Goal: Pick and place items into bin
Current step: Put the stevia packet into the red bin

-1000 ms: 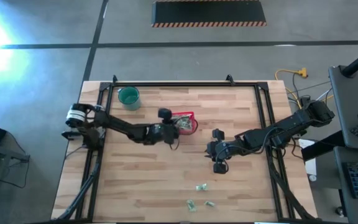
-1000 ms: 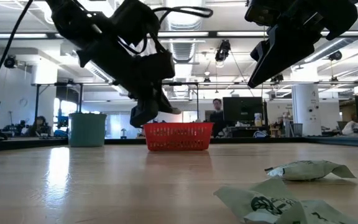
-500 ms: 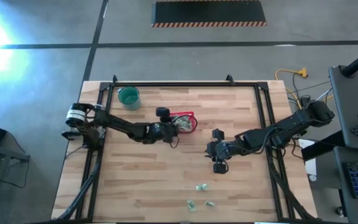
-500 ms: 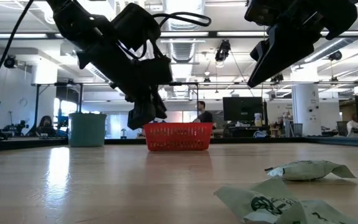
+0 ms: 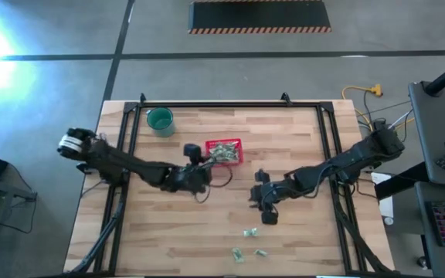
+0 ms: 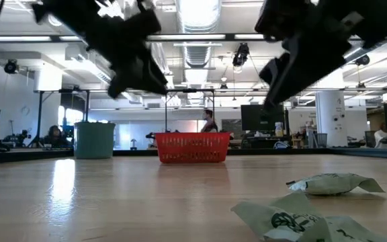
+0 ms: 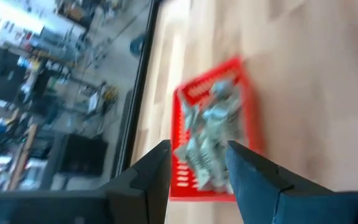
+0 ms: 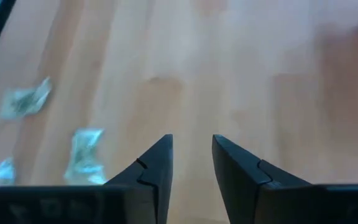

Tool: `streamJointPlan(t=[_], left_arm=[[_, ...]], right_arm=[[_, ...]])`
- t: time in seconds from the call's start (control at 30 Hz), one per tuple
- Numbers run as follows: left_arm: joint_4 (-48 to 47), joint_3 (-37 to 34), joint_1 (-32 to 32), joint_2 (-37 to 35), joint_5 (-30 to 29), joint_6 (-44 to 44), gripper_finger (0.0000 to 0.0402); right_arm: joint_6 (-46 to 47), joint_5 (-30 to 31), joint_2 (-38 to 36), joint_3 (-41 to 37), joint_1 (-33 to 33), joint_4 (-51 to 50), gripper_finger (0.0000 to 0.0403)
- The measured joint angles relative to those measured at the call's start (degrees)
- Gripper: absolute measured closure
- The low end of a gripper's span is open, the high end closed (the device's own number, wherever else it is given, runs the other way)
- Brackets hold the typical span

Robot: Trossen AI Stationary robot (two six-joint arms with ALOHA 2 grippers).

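Wooden table (image 5: 168, 224): I'm steering the open, empty right gripper (image 5: 262, 202) toward 3 crinkly green-white packets (image 5: 248, 232); red mesh basket (image 5: 224, 151) nearly full.

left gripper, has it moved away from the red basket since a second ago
Yes. In the high view the left gripper has pulled back from over the red basket, toward the table's front edge, and is open and empty.

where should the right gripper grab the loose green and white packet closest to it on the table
Judging from above, take the nearest pale green-and-white crinkly wrapped packet across its crumpled middle, descending straight down. It lies flat on the bare wooden table, apart from the others. The open right gripper is empty.
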Motion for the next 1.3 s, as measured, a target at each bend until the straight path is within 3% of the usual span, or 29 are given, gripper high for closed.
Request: streamJointPlan(t=[0.27,0.47,0.7,1.3], left_arm=[[-2.37,-1.93,-11.43,-8.43,0.15,-6.03,0.0265],[-2.28,-4.60,-16.42,-10.39,0.13,-9.67,0.0265],[-2.24,-4.63,-18.10,-9.93,0.20,-10.59,0.0265],[-2.13,-4.63,-18.17,-9.95,0.04,-10.55,0.0265]], right_arm=[[2.35,-8.79,10.40,-0.04,3.85,8.89,0.0291],[5.76,-8.31,13.51,0.22,6.96,11.85,0.0299],[3.37,-8.19,14.48,0.33,8.06,16.69,0.0306],[3.24,-4.64,15.86,0.24,8.19,18.23,0.0301]])
